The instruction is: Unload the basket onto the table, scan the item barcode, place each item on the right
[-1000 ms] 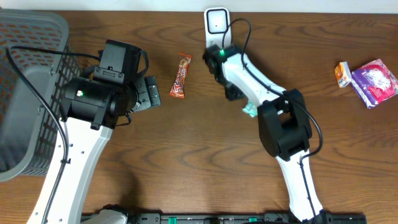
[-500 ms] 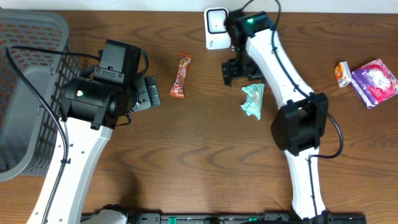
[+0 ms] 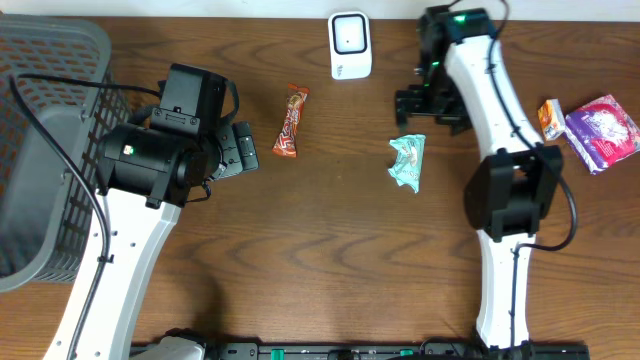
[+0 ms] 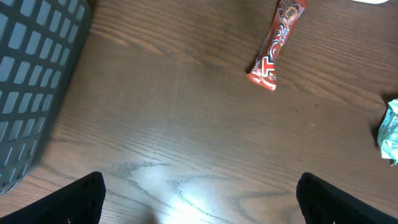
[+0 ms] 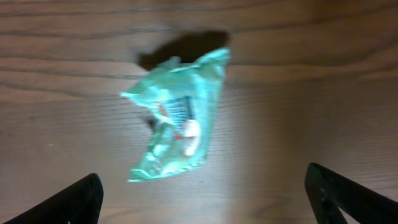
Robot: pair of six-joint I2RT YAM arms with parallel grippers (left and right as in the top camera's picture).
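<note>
Two arms reached over the brown wooden counter (image 3: 300, 260); the left arm (image 3: 150, 160) hung near the grey basket (image 3: 40, 150) at the counter's left end, and its jaws were spread wide with nothing between them; in the left wrist view their dark fingertips (image 4: 78, 200) showed only at the bottom corners, above bare wood; the right arm (image 3: 480, 70) stretched toward the far edge, and its jaws were also wide apart and held nothing; in the right wrist view those fingertips (image 5: 81, 199) sat at the bottom corners, clear of everything; the teal packet (image 3: 407, 162) lay crumpled on the counter, loose, just on the near side of the right jaws and not touching them; the right wrist view showed it (image 5: 177, 118) ahead of the open jaws, with printed markings on its upper face and a dark shadow beyond it; whether those markings were a barcode could not be told; the white scanner (image 3: 350, 45) stood at the far edge near the middle, apart from the packet and to the left of the right jaws; a red candy bar (image 3: 291, 121) lay between the left jaws and the scanner, touching neither; at the right end an orange packet (image 3: 550, 118) and a purple packet (image 3: 602, 132) lay side by side, just touching, well apart from the teal one
</note>
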